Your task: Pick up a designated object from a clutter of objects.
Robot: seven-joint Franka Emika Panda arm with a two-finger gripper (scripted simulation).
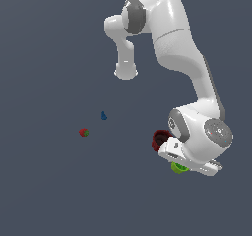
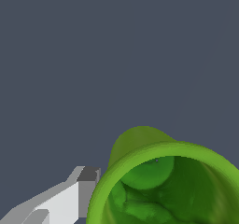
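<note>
In the wrist view, the lime-green cup (image 2: 168, 185) was seen very close, its open mouth turned toward the camera and its tapered wall running away behind the rim. One grey-tipped finger (image 2: 86, 190) of the claw (image 2: 140, 204) was seen just beside the cup's rim, on the outside of the wall; whether it touched could not be told. The other finger was not seen in that view, so it could not be told whether the claw was open or closed on the cup. In the exterior view, the claw's flat white hand was seen just below the white wrist of the arm (image 1: 197, 132), and only a small part of the green cup (image 1: 179, 168) was shown below the hand. The dark red cup (image 1: 159, 138) was seen just beside the wrist, toward the exterior view's left, partly covered by it and near the green cup. Well apart from both cups, farther toward the exterior view's left, the small red-and-green strawberry-like piece (image 1: 83, 132) was found on the dark grey floor (image 1: 49, 191), and the tiny blue piece (image 1: 104, 115) lay near it, a little farther back.
</note>
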